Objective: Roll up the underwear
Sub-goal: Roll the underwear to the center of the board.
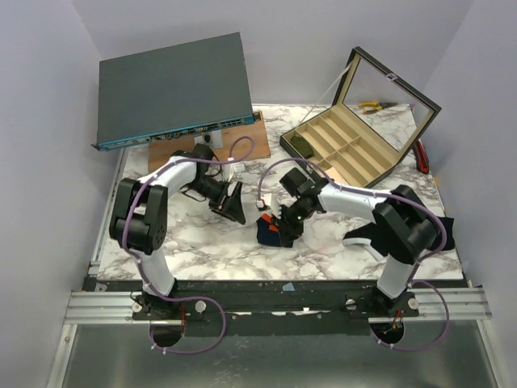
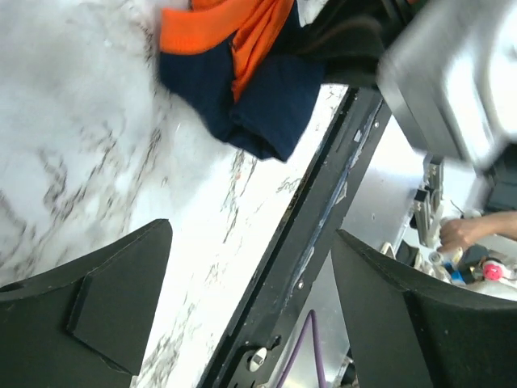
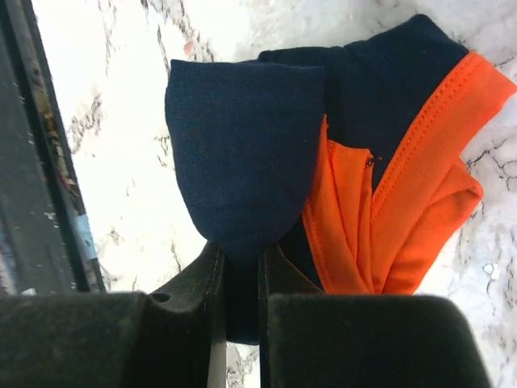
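**Top external view.**
- The marble desk (image 1: 202, 242) carries the underwear (image 1: 269, 232), a navy and orange bundle at mid-desk, nearer the near edge than the far one.
- The right pincer (image 1: 284, 230) is on the bundle.
- The left pincer (image 1: 234, 204) hangs just beside the bundle on its left, apart from the fabric.
- At the far left corner a flat grey device (image 1: 174, 89) sits tilted above a brown board (image 1: 202, 145).
- At the far right corner stands a compartment box (image 1: 347, 149) with its lid raised.
- A black cloth (image 1: 361, 237) lies toward the right edge, under the right arm.

**Left wrist view.**
- The left pincer (image 2: 252, 242) has its jaws spread wide, with nothing between the fingers (image 2: 97, 299).
- The underwear (image 2: 242, 89) is at the top of the view, on the desk (image 2: 73, 162) close to its near edge and clear of both fingers.

**Right wrist view.**
- The right pincer (image 3: 240, 271) has its jaws almost together, nipping a rounded navy fold of the underwear (image 3: 242, 145).
- The orange trim (image 3: 388, 210) is bunched beside that fold.
- The desk (image 3: 121, 162) shows around the garment.
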